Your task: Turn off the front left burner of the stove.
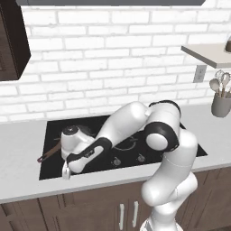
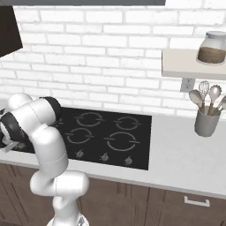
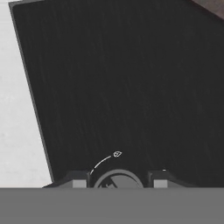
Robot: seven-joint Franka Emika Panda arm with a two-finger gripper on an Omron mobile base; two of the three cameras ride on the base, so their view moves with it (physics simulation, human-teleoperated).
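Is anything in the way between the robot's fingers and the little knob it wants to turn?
No, nothing visible. In the hand view the knob sits right between the two fingertips of the gripper, with just bare black glass of the stove around it. The fingers look open on either side of it.

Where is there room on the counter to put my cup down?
The widest bare patch is the grey counter between the stove and the utensil crock. Another lies left of the stove. The stove's front left is crowded: the gripper sits at a knob, beside a pan handle.
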